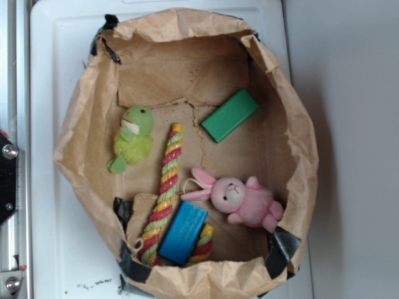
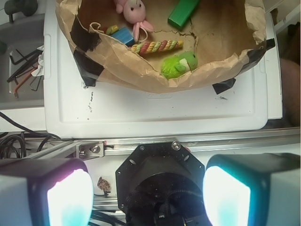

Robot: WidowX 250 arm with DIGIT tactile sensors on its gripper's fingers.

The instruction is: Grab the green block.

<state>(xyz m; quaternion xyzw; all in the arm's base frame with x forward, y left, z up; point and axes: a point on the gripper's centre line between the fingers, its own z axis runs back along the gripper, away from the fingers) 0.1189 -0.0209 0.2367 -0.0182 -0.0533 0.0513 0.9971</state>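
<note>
The green block (image 1: 230,114) lies flat and slanted on the floor of a brown paper bag (image 1: 87,112), toward its back right. The wrist view shows the same green block (image 2: 184,12) at the top edge, far from the fingers. My gripper (image 2: 148,193) hangs outside the bag, over the robot's black base and the aluminium rail. Its two pads (image 2: 69,200) stand wide apart with nothing between them, so it is open. No part of the gripper shows in the exterior view.
Sharing the bag are a yellow-green plush bird (image 1: 133,138), a striped rope toy (image 1: 163,193), a blue block (image 1: 183,232) and a pink bunny (image 1: 240,199). The bag stands on a white tray (image 2: 155,113). Loose tools (image 2: 23,70) lie off its front.
</note>
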